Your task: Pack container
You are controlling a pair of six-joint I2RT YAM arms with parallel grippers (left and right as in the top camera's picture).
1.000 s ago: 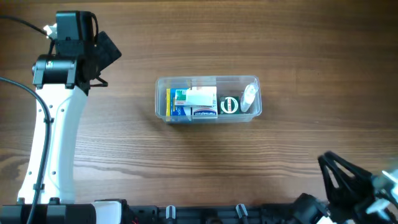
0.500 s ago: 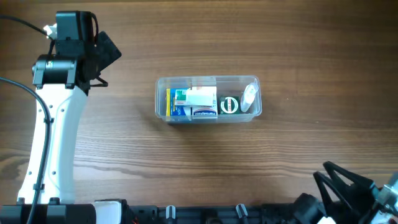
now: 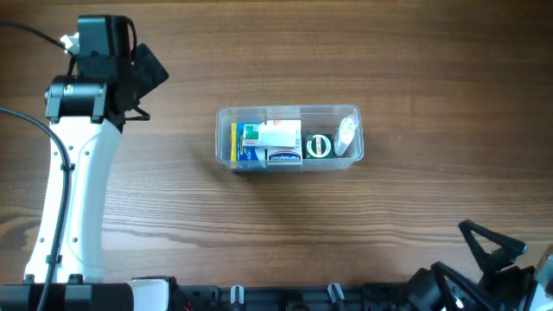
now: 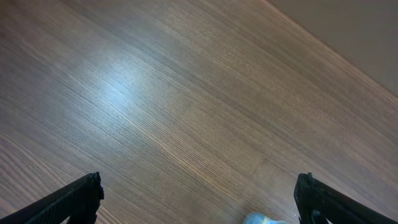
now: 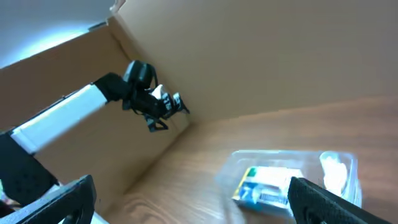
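We judge packing finished: the clear rectangular plastic tub [image 3: 223, 138] sits filled mid wooden tabletop [image 3: 415, 60], left claw [image 4: 199, 193] at ten o'clock and right claw [image 5: 191, 185] at five both spread empty, needing only parking.

The right gripper [image 3: 492, 239] was cut off by the overhead view's bottom edge. The container [image 5: 283, 154] showed blurred in the right wrist view, and print on the boxes [image 3: 275, 138] inside was too small to read. A pale shape [image 4: 260, 219] at the left wrist view's bottom edge was too cropped to identify.
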